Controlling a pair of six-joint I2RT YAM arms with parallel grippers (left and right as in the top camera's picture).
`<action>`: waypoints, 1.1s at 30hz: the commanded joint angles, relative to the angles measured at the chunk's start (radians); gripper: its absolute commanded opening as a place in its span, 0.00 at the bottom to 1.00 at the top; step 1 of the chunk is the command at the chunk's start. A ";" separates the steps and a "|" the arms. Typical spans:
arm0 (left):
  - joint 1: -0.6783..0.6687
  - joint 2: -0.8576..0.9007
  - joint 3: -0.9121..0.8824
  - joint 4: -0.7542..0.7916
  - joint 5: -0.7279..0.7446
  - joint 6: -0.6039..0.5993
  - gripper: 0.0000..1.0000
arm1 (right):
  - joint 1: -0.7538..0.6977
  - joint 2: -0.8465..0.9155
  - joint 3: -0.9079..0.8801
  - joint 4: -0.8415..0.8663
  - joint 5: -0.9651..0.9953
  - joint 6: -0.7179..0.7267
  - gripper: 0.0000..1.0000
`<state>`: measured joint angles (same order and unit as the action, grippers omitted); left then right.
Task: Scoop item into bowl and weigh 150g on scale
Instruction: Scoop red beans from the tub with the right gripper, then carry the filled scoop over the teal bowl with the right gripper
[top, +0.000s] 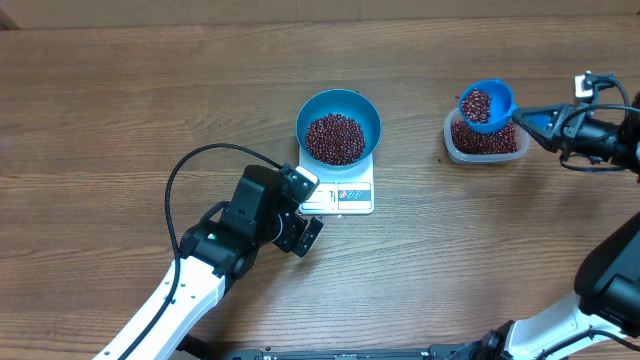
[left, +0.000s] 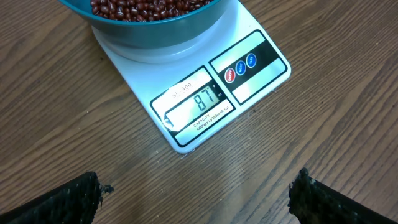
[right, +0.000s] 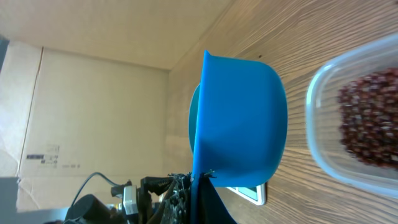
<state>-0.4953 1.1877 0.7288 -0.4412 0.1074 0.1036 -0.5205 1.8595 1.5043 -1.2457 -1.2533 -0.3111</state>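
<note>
Left gripper (top: 306, 208): lower centre, jaws spread wide, empty
Scale (top: 345, 197): centre, reads 87
Bowl (top: 370, 115): on scale, beans (top: 335, 138) heaped inside
Right gripper (top: 535, 122): upper right, pinching scoop (top: 486, 105) handle
Scoop: bean-filled, over tub (top: 520, 148) edge
Tub: upper right, more beans
</note>
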 joint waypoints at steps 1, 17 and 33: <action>0.004 0.003 0.001 0.000 -0.006 -0.021 1.00 | 0.024 -0.024 0.043 0.002 -0.050 -0.012 0.04; 0.004 0.003 0.001 0.000 -0.006 -0.021 1.00 | 0.129 -0.061 0.062 -0.020 -0.047 -0.008 0.04; 0.004 0.003 0.001 0.000 -0.006 -0.021 1.00 | 0.165 -0.061 0.062 -0.016 -0.062 -0.008 0.04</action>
<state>-0.4953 1.1877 0.7288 -0.4412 0.1074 0.1036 -0.3656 1.8427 1.5299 -1.2655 -1.2625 -0.3115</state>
